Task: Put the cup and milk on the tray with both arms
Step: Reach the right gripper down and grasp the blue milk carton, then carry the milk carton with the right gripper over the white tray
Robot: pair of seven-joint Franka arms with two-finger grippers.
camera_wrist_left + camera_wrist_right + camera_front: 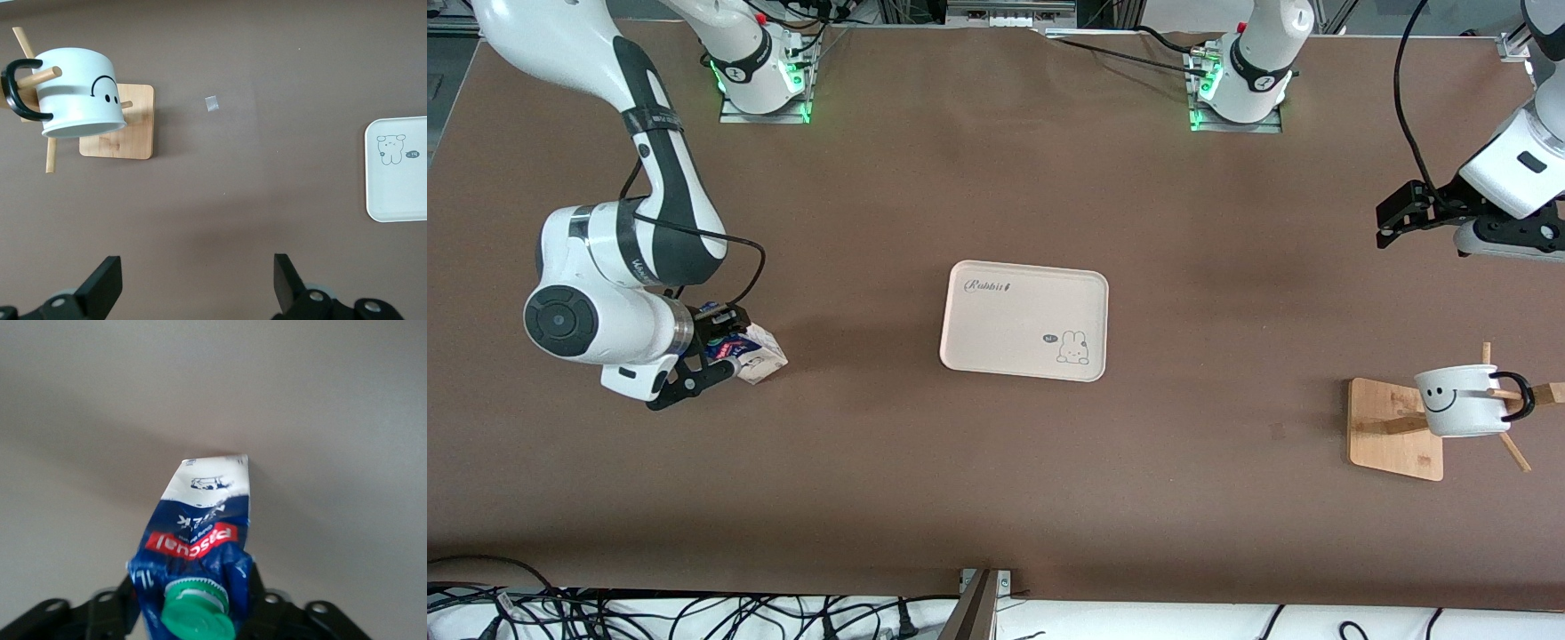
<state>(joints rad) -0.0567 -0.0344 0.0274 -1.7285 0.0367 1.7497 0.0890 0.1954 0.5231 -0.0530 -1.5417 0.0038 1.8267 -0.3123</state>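
The milk carton (756, 353) is a small gable-top box of glossy printed card, dark blue and white with a red band, topped by a ribbed round green cap (198, 617). It sits on the table toward the right arm's end, level with the tray, and its upper panels look creased and pinched in. The right gripper (716, 351) is down at it, its black fingers (261, 603) closed against the carton's two sides just below the cap.

The tray (960, 311) is a smooth cream rectangle with rounded corners and a low raised rim, bearing the script "Rabbit" and a small line-drawn rabbit. It lies flat at the middle of the brown matte table (996, 489).

The cup (1458, 402) is a white glazed mug with a black smiley face and a black loop handle. It hangs tilted on a peg of a wooden mug rack (1392, 431), whose square pale base and slim dowels stand toward the left arm's end, nearer the front camera than the tray.

The left gripper (1392, 218) hangs in the air over bare table at that end, fingers (100, 287) spread wide with nothing between them. A small pale square of tape (211, 104) lies on the table between rack and tray.
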